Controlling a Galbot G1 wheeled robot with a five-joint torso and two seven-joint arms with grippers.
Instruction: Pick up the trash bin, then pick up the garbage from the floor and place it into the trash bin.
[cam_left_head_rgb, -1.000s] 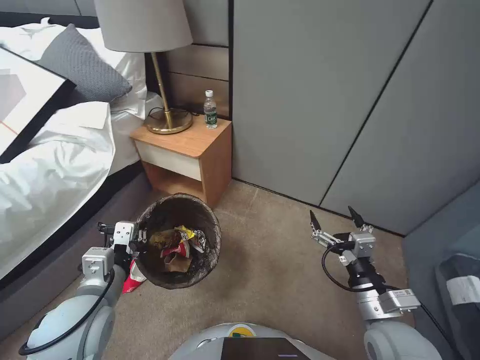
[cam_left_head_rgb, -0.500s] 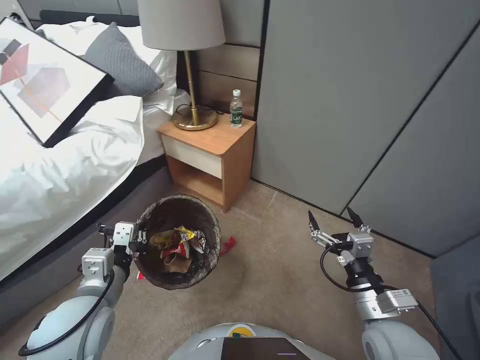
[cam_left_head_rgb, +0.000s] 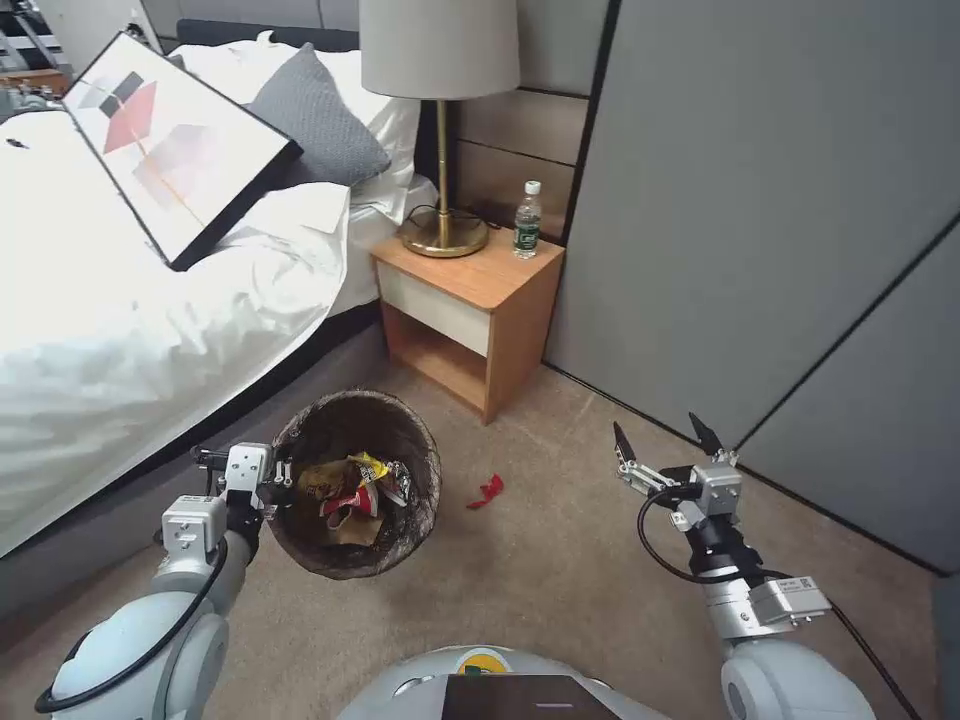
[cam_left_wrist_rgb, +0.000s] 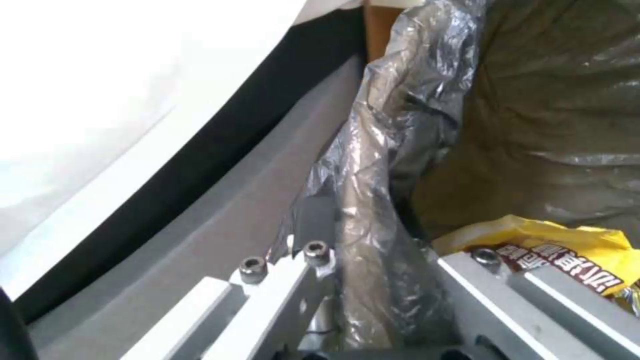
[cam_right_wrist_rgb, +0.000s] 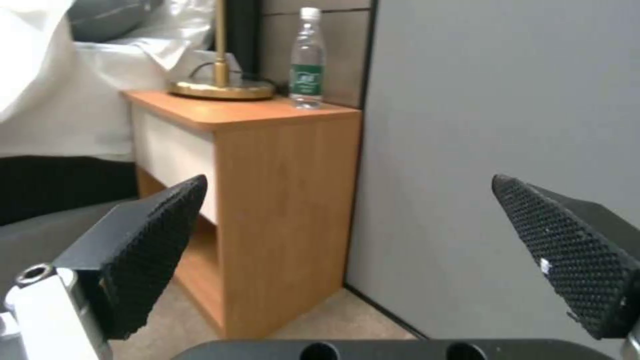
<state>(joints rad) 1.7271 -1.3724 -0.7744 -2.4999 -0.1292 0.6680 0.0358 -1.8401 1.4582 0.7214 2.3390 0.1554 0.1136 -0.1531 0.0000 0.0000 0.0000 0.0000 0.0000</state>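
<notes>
My left gripper (cam_left_head_rgb: 275, 478) is shut on the left rim of the trash bin (cam_left_head_rgb: 352, 402) and holds it above the carpet. The left wrist view shows the bin's bag-covered rim (cam_left_wrist_rgb: 373, 210) pinched between the jaws of the left gripper (cam_left_wrist_rgb: 380, 270). Inside the bin lies garbage (cam_left_head_rgb: 350, 492), among it a yellow wrapper (cam_left_wrist_rgb: 560, 245). A small red piece of garbage (cam_left_head_rgb: 487, 491) lies on the carpet just right of the bin. My right gripper (cam_left_head_rgb: 660, 432) hangs open and empty over the carpet farther right, and in its wrist view the right gripper (cam_right_wrist_rgb: 348, 182) faces the nightstand.
A wooden nightstand (cam_left_head_rgb: 480, 290) with a brass lamp (cam_left_head_rgb: 440, 60) and a water bottle (cam_left_head_rgb: 527, 220) stands ahead. The bed (cam_left_head_rgb: 120, 330) with a framed picture (cam_left_head_rgb: 180, 140) runs along the left. Grey wardrobe panels (cam_left_head_rgb: 750, 200) close off the right.
The whole head view has shifted, so the room's things now sit farther right in the picture. The red piece on the floor has come out from behind the bin. Both grippers keep their pose.
</notes>
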